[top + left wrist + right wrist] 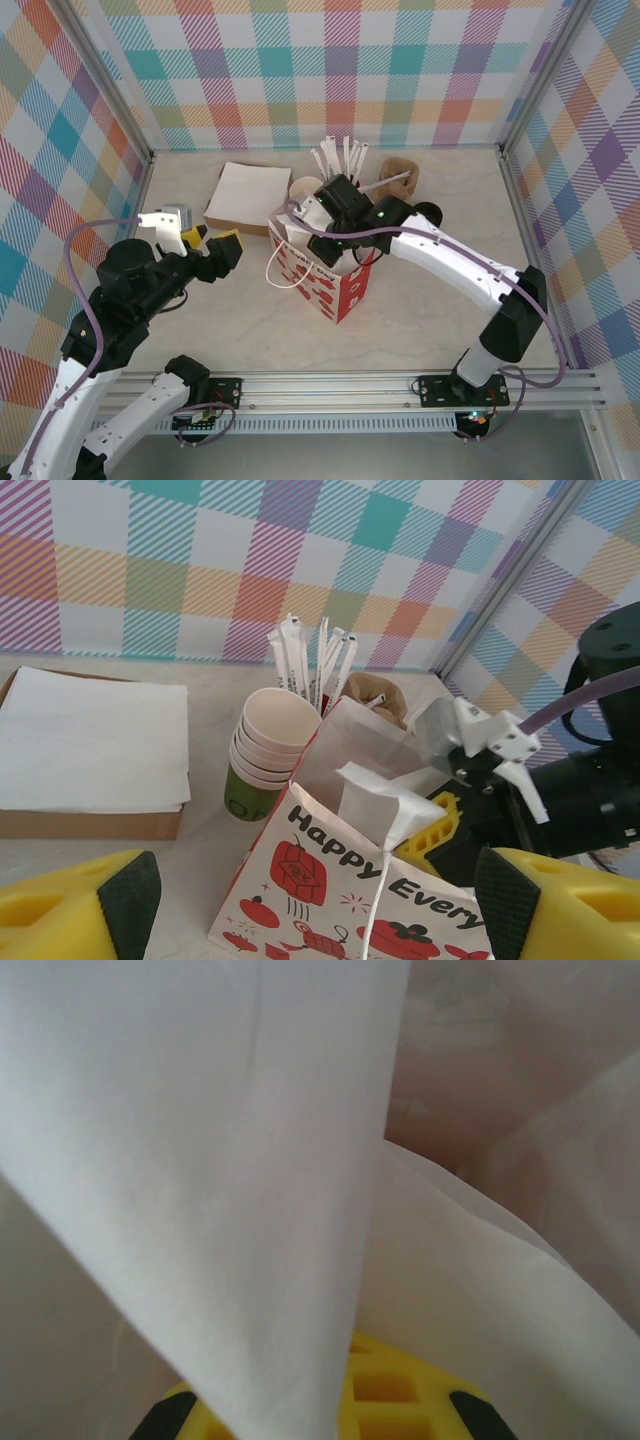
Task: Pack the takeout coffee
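The left gripper [208,243], jaws wide open at left-centre, would do best to steady the paper bag [345,290] by its near rim. The right gripper [338,243], jaws closed inside the bag, could then lift straight out. The coffee cup [430,212] seems to stand right of that wrist, on the tabletop [430,330]. The right wrist view adds white paper [200,1160] draped over the closed jaws.
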Controlling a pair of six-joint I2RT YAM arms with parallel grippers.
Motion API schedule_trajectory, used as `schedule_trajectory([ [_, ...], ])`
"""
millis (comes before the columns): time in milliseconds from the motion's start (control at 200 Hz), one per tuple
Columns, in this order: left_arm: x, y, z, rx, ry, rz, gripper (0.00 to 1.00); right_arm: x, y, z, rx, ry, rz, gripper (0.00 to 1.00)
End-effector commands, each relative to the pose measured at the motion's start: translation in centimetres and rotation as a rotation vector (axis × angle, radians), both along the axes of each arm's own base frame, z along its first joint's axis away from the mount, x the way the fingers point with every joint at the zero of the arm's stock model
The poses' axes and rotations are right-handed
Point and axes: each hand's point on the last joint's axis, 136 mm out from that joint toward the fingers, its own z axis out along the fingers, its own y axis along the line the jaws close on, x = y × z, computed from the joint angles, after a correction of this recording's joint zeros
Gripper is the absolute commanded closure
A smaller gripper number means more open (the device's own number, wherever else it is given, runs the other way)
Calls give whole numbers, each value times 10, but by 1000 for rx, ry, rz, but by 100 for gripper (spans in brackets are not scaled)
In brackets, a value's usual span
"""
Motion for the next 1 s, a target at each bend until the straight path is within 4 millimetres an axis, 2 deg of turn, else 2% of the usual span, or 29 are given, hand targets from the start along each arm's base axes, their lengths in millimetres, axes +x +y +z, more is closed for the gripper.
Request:
schedule_trajectory([
  [0, 3, -1, 5, -17, -22, 8, 16, -10, 0, -20, -38, 82, 4, 99],
  [200, 4, -2, 5, -14, -21, 5, 16, -11, 0, -43, -92, 135, 1, 98],
  [405, 5, -2, 5, -11, -21, 6, 16, -13, 1, -50, -108, 164, -2, 94],
  [510, 5, -3, 5, -11, -21, 4, 16, -11, 1, -41, -93, 146, -5, 89],
  [615, 7, -3, 4, -9, -16, 4, 16, -10, 0, -28, -78, 123, -7, 81],
  [800, 8, -5, 1, -9, -3, 0, 16, -10, -3, -1, -27, 77, -14, 59],
  [1000, 15, 0, -4, -27, 21, 54, 15, -7, -17, 35, 13, -17, -62, 41],
])
